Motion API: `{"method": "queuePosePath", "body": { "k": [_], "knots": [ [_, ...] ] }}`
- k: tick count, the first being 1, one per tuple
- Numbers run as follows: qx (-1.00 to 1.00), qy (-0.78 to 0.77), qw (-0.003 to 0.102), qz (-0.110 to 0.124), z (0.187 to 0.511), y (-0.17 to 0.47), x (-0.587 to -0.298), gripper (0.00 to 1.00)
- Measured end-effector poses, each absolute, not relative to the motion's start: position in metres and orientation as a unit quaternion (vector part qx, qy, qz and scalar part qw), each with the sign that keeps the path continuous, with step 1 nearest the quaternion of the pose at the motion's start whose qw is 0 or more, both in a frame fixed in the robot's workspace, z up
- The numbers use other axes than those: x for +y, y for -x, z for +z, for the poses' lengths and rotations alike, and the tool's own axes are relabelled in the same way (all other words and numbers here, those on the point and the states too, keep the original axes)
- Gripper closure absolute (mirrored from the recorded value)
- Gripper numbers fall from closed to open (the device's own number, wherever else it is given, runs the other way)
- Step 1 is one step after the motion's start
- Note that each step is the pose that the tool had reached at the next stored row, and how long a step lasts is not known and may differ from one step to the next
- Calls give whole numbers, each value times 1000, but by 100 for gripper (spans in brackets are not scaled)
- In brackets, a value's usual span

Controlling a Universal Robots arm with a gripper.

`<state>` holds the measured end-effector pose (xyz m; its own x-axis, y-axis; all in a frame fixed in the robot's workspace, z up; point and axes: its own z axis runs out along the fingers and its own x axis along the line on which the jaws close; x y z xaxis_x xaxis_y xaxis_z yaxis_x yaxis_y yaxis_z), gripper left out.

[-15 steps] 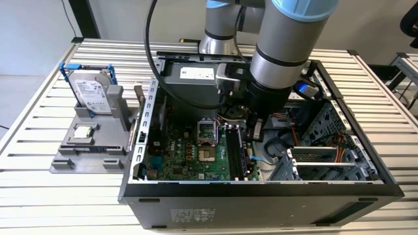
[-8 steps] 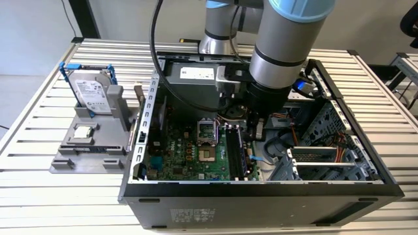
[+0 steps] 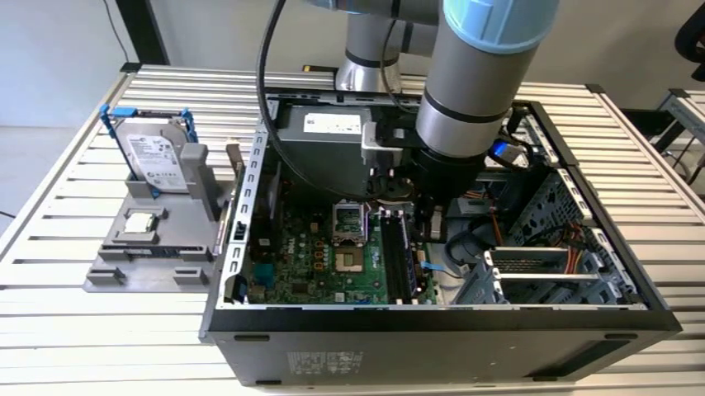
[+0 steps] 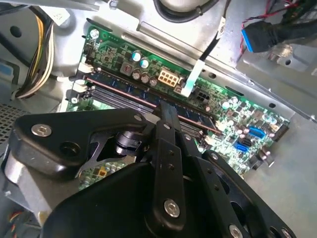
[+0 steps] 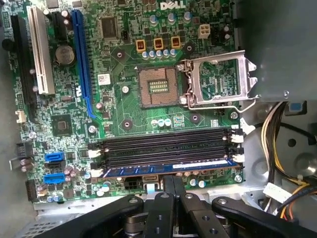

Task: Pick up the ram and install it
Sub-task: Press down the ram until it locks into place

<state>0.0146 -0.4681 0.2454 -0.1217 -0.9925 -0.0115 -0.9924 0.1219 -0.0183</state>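
Ram lying in its slot

The ram (image 5: pixel 166 170), a slim blue-black board, runs lengthwise beside the black slots (image 5: pixel 166 146) on the green motherboard (image 5: pixel 124 106); the black hand (image 5: pixel 172 186) sits over it, fingers narrow, gripping nothing

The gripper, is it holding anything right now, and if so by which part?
No, it holds nothing. The gripper sits right at the upper edge of the ram, which stands in the outermost slot, but contact is unclear.
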Motion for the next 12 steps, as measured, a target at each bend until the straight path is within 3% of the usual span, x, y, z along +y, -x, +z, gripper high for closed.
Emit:
{"method": "queuePosePath", "body": {
  "k": [12],
  "knots": [
    [738, 675, 15, -4, 232, -10, -468, 100]
  ]
}}
